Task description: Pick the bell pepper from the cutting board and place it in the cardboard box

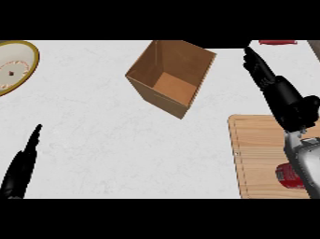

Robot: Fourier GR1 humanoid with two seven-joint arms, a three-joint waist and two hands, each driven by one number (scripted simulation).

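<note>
The red bell pepper still lies on the pale wooden cutting board, below the right hand and half hidden by its forearm. That hand is released, fingers straight, holding nothing, with the open brown cardboard box to its left; grasp, carry and drop remain. The left hand rests open low at the left.

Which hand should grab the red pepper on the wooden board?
The right hand. Its arm already reaches over the wooden cutting board, where the red bell pepper lies. The left hand is far across the counter.
</note>
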